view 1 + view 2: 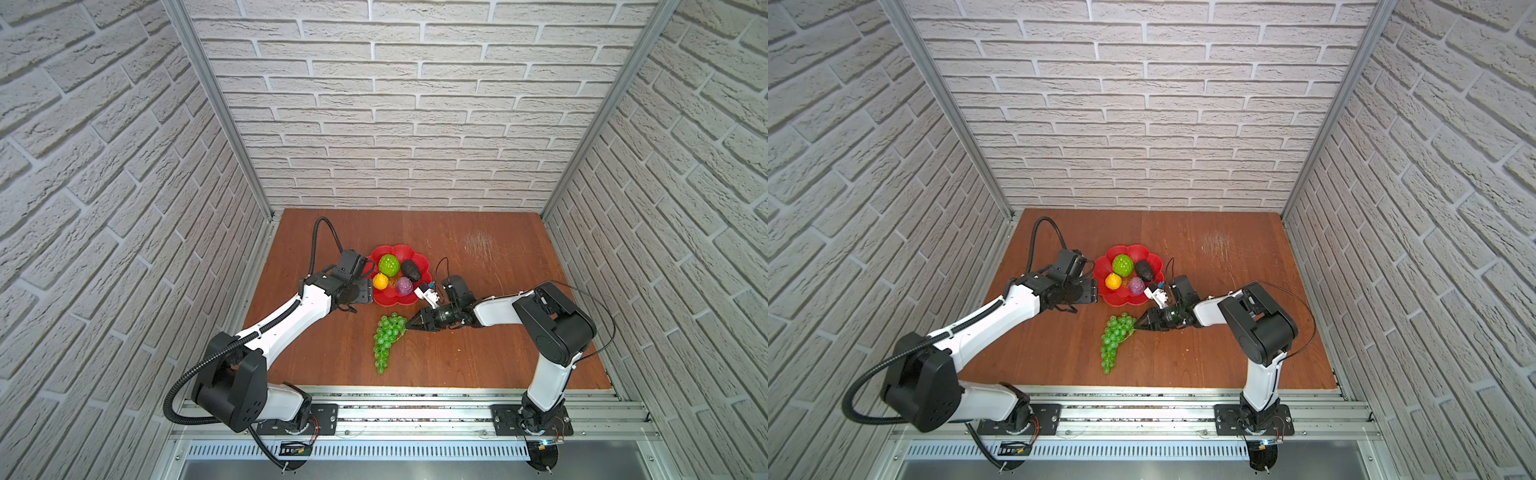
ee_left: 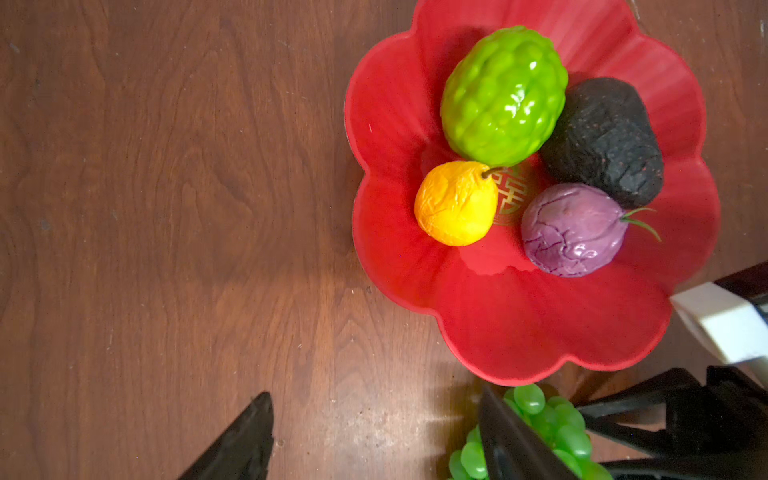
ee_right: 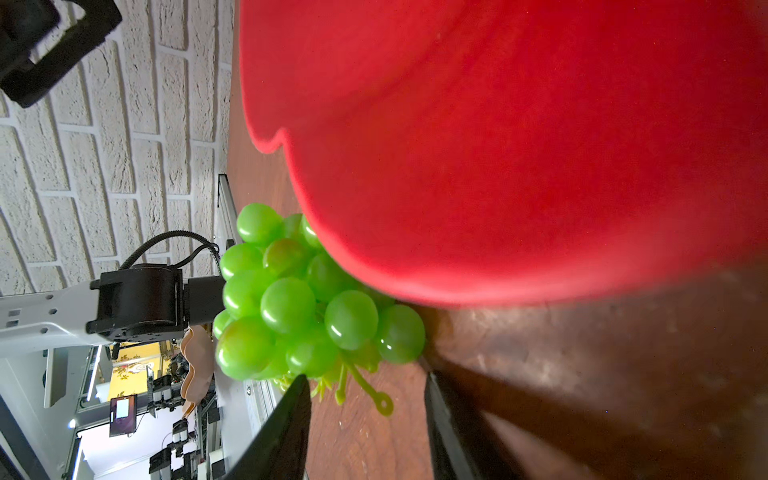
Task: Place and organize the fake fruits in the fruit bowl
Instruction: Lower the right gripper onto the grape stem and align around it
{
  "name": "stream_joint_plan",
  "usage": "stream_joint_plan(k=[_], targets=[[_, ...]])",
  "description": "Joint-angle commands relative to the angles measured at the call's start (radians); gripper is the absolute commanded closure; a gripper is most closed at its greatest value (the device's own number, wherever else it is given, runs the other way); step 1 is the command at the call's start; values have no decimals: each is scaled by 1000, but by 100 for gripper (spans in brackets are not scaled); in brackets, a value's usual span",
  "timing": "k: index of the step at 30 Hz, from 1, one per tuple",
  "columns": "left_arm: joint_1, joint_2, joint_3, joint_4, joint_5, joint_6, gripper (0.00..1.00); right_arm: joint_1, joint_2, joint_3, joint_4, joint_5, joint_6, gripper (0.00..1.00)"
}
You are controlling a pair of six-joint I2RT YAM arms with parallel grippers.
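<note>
Red fruit bowl (image 1: 390, 297) sits centre frame in both top views, on the wooden table (image 1: 478, 332). Four of the fake fruits are inside it: bumpy green ball (image 2: 503, 95), dark avocado (image 2: 602, 141), lemon (image 2: 457, 203) and purple fruit (image 2: 573, 230). They crowd round the gold emblem at the bowl's centre. The part of the bowl toward the lower edge of the frame is bare, probably kept free for the long piece.

Grape bunch (image 1: 386, 338) is the only fruit outside. It lies flat on the table just below the bowl in a top view, its fat end nearest the rim and its tail trailing toward the lower edge of the frame. Whether grapes and rim touch, I cannot tell.

Right gripper (image 1: 411, 325) comes in low from the right of the frame, rolled on its side, tips at the fat end of the bunch. In the right wrist view its jaws stand apart with nothing clamped. The thin stem loop (image 3: 384, 405) lies about level with the two tips. Judgement: the stem is the intended hold, since the soft grapes give little to pinch.

Left gripper (image 2: 374, 436) hangs just left of the bowl, jaws apart and empty. Possibly it is parked there to steady the bowl.

Risk: the stem is thin and may slip.
</note>
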State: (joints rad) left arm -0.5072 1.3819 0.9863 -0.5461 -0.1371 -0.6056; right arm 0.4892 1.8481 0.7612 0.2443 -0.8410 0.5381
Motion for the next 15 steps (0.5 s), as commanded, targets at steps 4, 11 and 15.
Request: stream_joint_plan(k=[4,11,15], targets=[[-5,-5,9,11,-15,-3,23,9,38,-21,-2,75,35,58],[-5,-7,9,9,-16,-1,23,9,35,-29,7,71,49,70],[-5,-7,8,9,-16,-2,23,10,25,-36,10,67,64,70]])
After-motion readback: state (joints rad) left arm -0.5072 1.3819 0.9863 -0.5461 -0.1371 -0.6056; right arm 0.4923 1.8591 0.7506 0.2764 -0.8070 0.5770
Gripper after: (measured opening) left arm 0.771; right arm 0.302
